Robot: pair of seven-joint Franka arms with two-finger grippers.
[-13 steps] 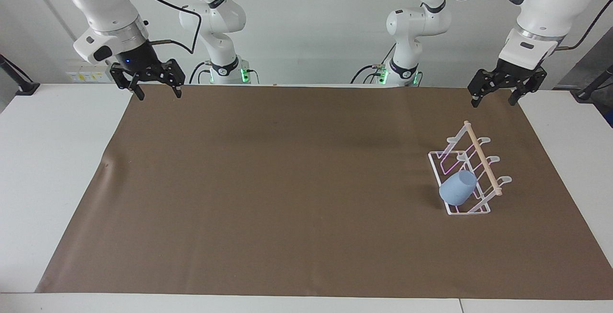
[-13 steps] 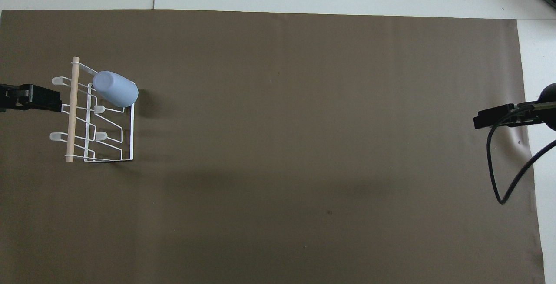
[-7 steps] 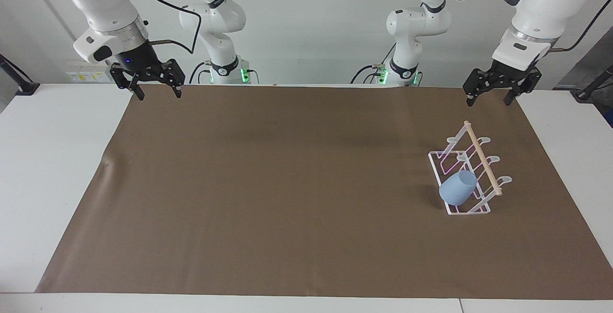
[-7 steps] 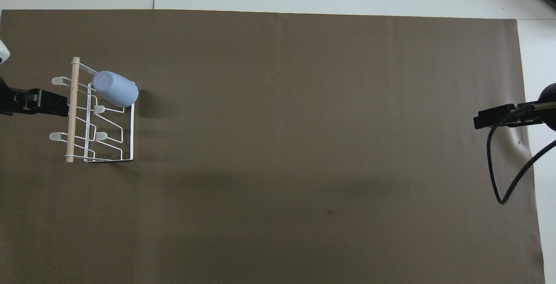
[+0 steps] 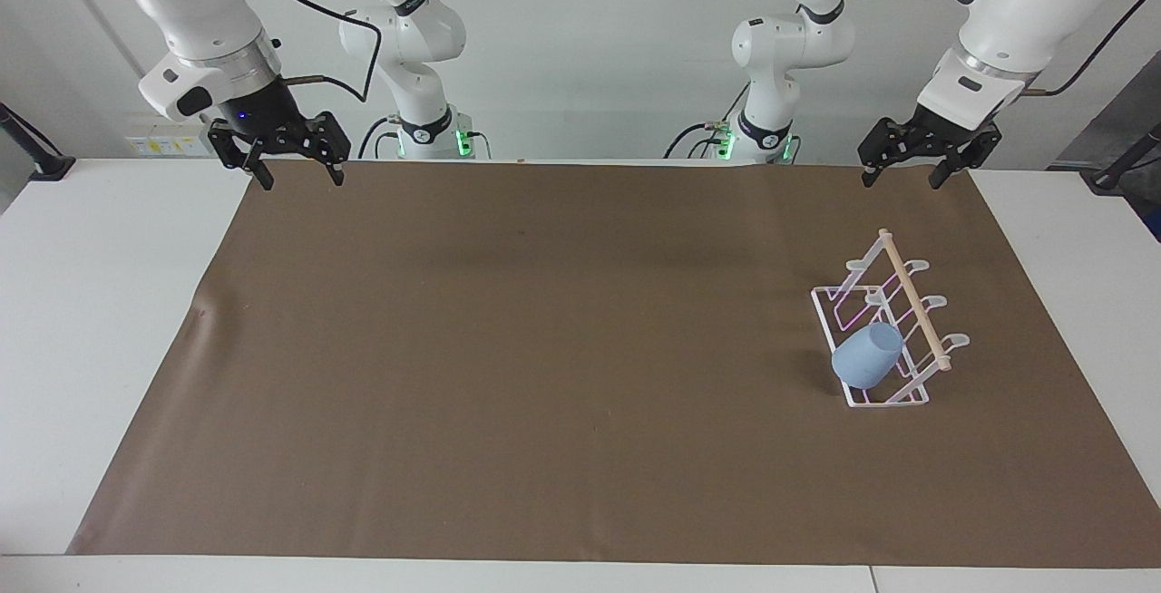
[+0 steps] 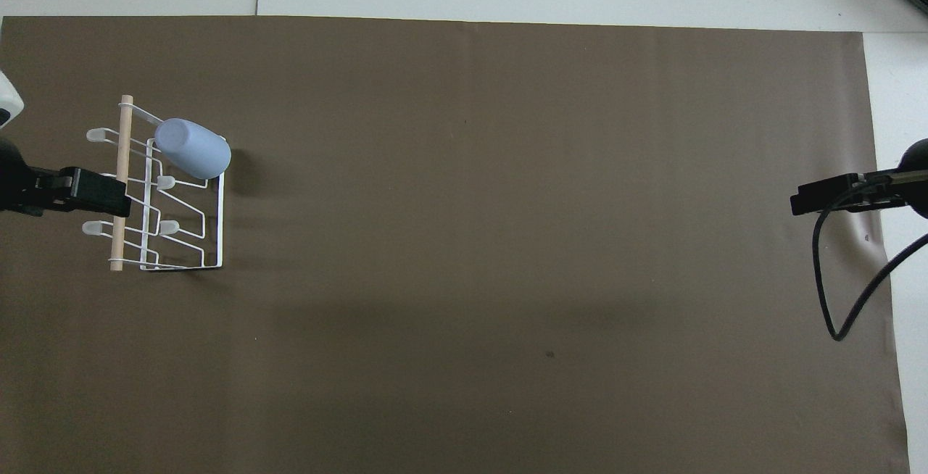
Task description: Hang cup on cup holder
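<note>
Left gripper [image 5: 900, 174] shifted inward, overlapping cup holder [image 6: 174, 198] overhead, cup [image 5: 866, 355] hung.

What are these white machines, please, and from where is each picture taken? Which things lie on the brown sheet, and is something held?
They are two robot arms, each ending in a black two-finger pincer. One picture is taken from across the table, facing the robots; the other looks down from above their own end.

On the brown sheet stands a white wire cup holder with a wooden dowel on top, at the left arm's end of the table. A light-blue cup hangs tilted on one of its prongs, the one farthest from the robots.

Nothing is held. The left pincer and the right pincer are both open and empty, raised near the sheet's corners closest to the robots.
</note>
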